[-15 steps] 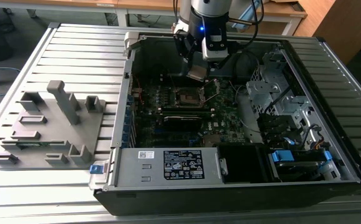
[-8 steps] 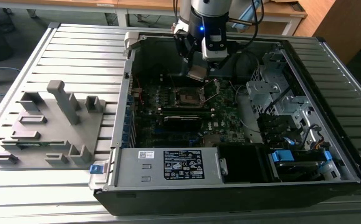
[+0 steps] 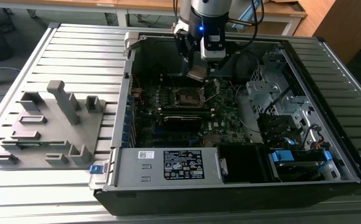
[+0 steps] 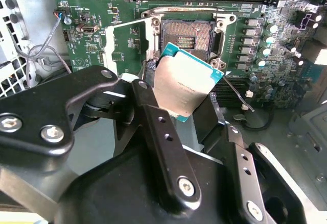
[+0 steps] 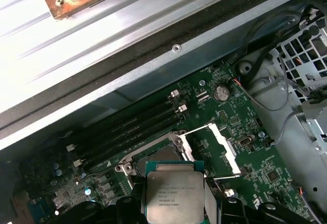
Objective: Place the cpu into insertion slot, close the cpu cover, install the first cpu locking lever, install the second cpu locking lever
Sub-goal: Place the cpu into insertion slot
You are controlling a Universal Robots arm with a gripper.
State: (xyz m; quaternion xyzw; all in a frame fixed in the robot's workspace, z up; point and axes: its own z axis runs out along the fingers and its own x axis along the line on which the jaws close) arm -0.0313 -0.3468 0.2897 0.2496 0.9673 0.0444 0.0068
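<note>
our hand (image 4: 179, 101) pinches the chip (image 4: 188, 76) by its edges, tilted above the open socket (image 4: 186, 34), so we should level it and square its corners before lowering.

Exterior view, clock from insertion slot (image 3: 188, 97): open from above. 3 o'clock: cpu cover (image 5: 225, 150) folded back in first wrist view, drive cage (image 3: 264, 88) beyond. 6 o'clock: memory sticks (image 3: 183, 112). 12 o'clock: end effector (image 3: 197, 73) gripping cpu (image 3: 196, 72), case wall (image 3: 161, 46) behind.
</note>
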